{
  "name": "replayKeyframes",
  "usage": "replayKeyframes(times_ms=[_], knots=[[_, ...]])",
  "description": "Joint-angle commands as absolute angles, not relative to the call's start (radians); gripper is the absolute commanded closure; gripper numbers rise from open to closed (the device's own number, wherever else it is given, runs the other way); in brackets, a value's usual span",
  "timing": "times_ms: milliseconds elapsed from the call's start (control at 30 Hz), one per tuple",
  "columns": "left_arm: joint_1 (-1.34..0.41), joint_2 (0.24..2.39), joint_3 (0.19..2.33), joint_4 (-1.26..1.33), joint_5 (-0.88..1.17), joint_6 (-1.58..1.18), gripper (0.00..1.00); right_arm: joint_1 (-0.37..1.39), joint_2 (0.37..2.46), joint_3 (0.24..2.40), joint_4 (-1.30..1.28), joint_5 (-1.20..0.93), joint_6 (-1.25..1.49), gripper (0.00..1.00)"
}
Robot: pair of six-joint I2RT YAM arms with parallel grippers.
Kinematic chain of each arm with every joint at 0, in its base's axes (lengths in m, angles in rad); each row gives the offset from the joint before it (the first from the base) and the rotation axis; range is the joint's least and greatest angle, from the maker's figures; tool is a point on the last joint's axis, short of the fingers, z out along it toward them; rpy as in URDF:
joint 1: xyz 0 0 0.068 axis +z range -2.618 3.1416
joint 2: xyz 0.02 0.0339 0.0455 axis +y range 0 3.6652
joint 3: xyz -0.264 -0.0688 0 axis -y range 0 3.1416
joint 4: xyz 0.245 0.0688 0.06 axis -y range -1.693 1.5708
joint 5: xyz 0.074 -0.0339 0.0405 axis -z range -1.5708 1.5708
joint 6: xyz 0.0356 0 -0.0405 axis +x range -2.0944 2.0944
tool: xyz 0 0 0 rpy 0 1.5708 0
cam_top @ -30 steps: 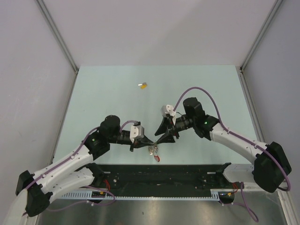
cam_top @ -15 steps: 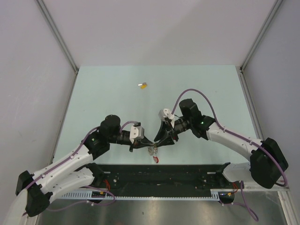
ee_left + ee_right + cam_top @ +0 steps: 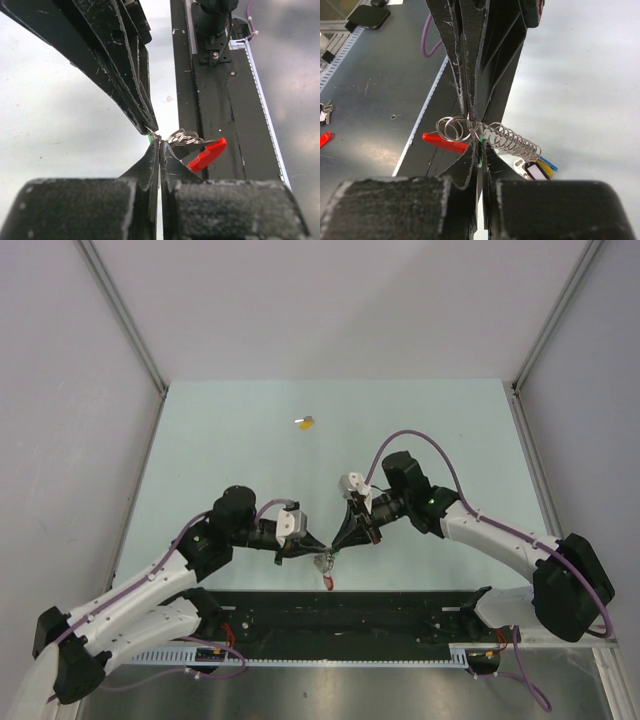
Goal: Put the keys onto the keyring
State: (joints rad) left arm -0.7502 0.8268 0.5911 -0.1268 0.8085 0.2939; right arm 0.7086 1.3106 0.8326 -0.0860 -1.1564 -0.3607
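Seeing only a green sliver of the green-headed key (image 3: pixel 480 152), pinched out of sight between the right gripper (image 3: pixel 480 145) fingers; can't find the blade in any view. From above, can't separate left gripper (image 3: pixel 318 551) tips from keyring (image 3: pixel 327 562), too small. Can't split head from blade on the yellow-headed key (image 3: pixel 306 422) either. Getting just corners of the coloured key heads (image 3: pixel 544 169) under the spring coil (image 3: pixel 515 142). Losing both grippers' near finger bases to blur and the bottom edge in the wrist views. Cropped at the right wrist view's left edge: a few loose keys (image 3: pixel 324 111), a red piece (image 3: pixel 324 138).
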Motion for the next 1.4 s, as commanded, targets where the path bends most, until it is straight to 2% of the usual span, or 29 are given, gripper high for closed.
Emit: replayKeyframes(times_ms=[0, 300, 333, 367, 467, 567, 733, 967, 1200, 1367], knots=[[-0.744, 0.766, 0.615, -0.077, 0.775, 0.316, 1.00, 0.692, 1.285, 0.862, -0.113, -1.118, -0.365, 1.00], [-0.744, 0.681, 0.531, 0.049, 0.707, 0.253, 1.00, 0.683, 1.278, 0.862, -0.092, -1.011, -0.296, 1.00], [-0.744, 0.680, 0.528, 0.043, 0.704, 0.249, 0.97, 0.684, 1.263, 0.862, -0.087, -1.000, -0.293, 1.00], [-0.744, 0.678, 0.525, 0.029, 0.700, 0.239, 0.87, 0.687, 1.255, 0.864, -0.087, -0.990, -0.290, 1.00], [-0.744, 0.675, 0.529, -0.027, 0.678, 0.235, 0.73, 0.703, 1.230, 0.870, -0.100, -0.924, -0.290, 1.00], [-0.744, 0.680, 0.549, -0.078, 0.651, 0.238, 0.63, 0.733, 1.223, 0.897, -0.152, -0.859, -0.322, 1.00], [-0.744, 0.733, 0.609, -0.147, 0.615, 0.229, 0.52, 0.762, 1.227, 0.916, -0.187, -0.804, -0.336, 1.00], [-0.747, 0.836, 0.693, -0.219, 0.548, 0.114, 0.52, 0.787, 1.223, 0.936, -0.215, -0.712, -0.331, 1.00], [-0.772, 0.848, 0.677, -0.227, 0.546, 0.069, 0.53, 0.796, 1.230, 0.942, -0.221, -0.703, -0.328, 1.00], [-0.776, 0.893, 0.673, -0.198, 0.552, 0.113, 0.59, 0.802, 1.230, 0.945, -0.219, -0.709, -0.327, 1.00]])
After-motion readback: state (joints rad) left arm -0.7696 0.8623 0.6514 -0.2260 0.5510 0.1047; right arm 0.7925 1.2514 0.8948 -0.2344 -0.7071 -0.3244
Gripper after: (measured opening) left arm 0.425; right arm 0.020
